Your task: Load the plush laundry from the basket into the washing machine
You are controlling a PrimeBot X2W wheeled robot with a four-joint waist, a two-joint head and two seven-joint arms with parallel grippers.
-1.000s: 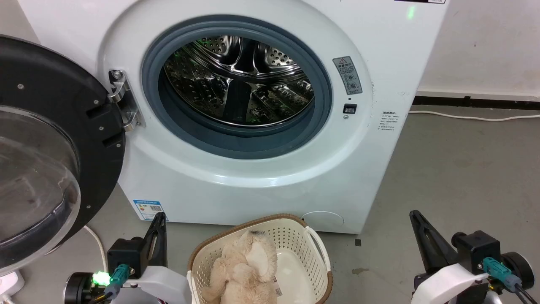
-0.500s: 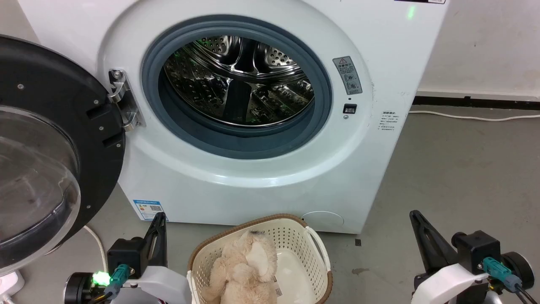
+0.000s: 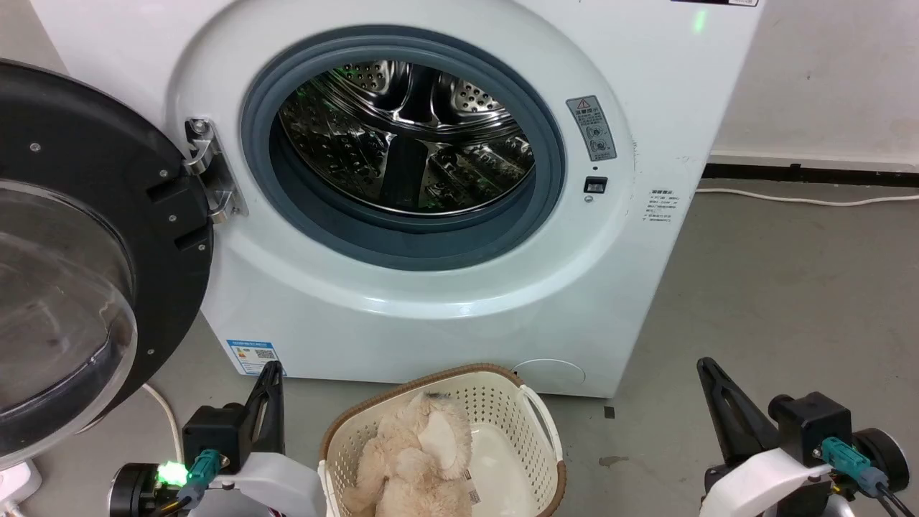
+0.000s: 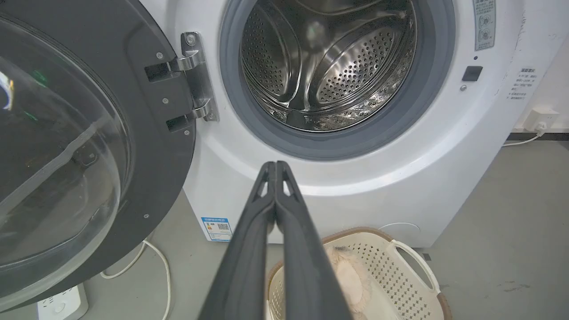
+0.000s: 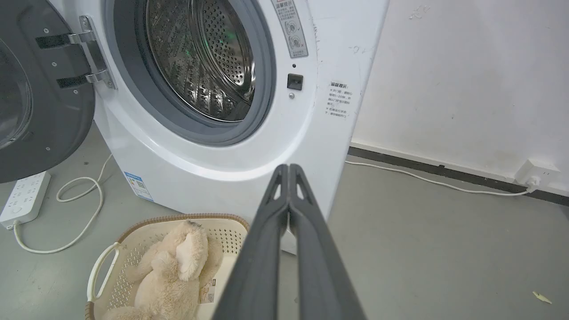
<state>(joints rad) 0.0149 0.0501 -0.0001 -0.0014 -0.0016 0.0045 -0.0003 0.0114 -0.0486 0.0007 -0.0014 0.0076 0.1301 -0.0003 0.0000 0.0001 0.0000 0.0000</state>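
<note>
Although the washing machine [image 3: 431, 316] has its door [image 3: 86, 215] open and its drum [image 3: 402, 136] empty, the plush laundry [image 3: 413, 459] lies in the basket [image 3: 495, 398] on the floor [image 3: 775, 301] before it. The left end effector [image 4: 275, 165] and the right end effector [image 5: 289, 168] are both closed, fingers together, holding nothing. It seems the loading is not yet begun.

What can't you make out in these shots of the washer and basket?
Plush laundry: lower half cut by head view's bottom edge.
Basket: part hidden behind left gripper in left wrist view.
Washing machine labels: print too small, every view.
</note>
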